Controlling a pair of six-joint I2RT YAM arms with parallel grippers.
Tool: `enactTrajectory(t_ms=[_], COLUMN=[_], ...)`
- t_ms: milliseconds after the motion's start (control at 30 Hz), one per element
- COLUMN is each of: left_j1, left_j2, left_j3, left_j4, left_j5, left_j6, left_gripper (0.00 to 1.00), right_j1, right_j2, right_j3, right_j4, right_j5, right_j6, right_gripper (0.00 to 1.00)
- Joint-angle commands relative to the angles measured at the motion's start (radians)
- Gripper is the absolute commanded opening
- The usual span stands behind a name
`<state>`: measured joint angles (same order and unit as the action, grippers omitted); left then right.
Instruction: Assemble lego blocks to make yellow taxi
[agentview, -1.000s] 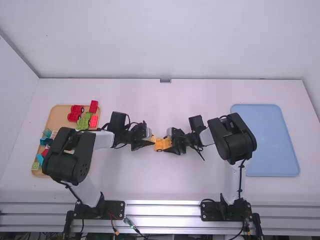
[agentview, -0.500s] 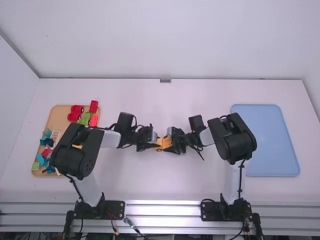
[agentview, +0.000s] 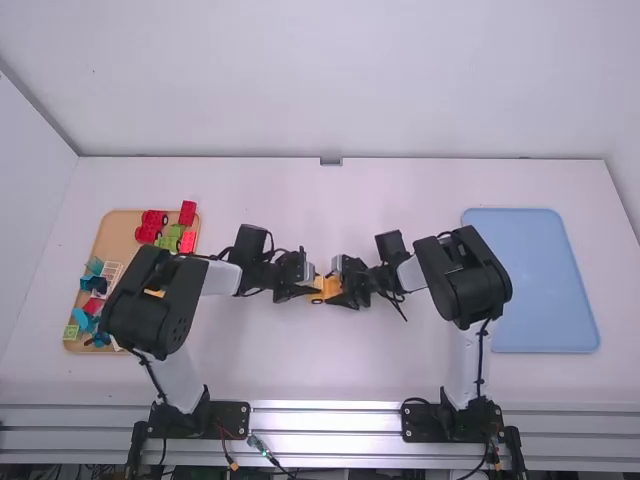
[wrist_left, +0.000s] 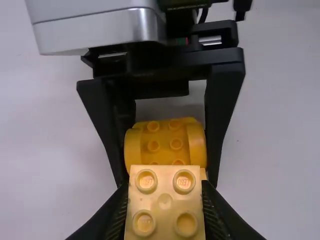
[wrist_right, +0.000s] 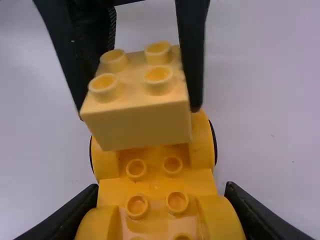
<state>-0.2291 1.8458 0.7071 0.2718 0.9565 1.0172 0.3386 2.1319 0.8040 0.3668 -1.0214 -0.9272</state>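
Observation:
Near the table's middle, my left gripper and right gripper face each other at an orange-yellow wheeled chassis. Seen from the left wrist, the left gripper is shut on a pale yellow 2x2 block, studs showing; beyond it the right gripper's black fingers flank the chassis. In the right wrist view the right gripper is shut on the chassis, and the pale block overlaps the chassis's far end. Whether the two are joined, I cannot tell.
An orange-brown tray at the left holds red, green, blue and other pieces; the left arm's black elbow hangs over its right side. A blue tray lies at the right, beside the right arm's elbow.
The left gripper has moved right with the pale block, closer to the right gripper and over the chassis. The right arm has shifted very slightly left.

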Motion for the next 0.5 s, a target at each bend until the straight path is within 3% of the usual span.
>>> enactTrajectory(t_ms=[0, 467], left_j1=[-0.007, -0.047], left_j2=[0.029, 0.061], left_j3=[0.007, 0.007], left_j4=[0.001, 0.044], left_j5=[0.014, -0.018], left_j6=[-0.033, -0.066], left_gripper=[0.11, 0.12], right_j1=[0.002, -0.002], right_j2=[0.021, 0.021], right_j3=[-0.009, -0.015], right_j4=[-0.007, -0.005], right_j5=[0.02, 0.017], right_j6=[0.003, 0.003], right_gripper=[0.59, 0.56])
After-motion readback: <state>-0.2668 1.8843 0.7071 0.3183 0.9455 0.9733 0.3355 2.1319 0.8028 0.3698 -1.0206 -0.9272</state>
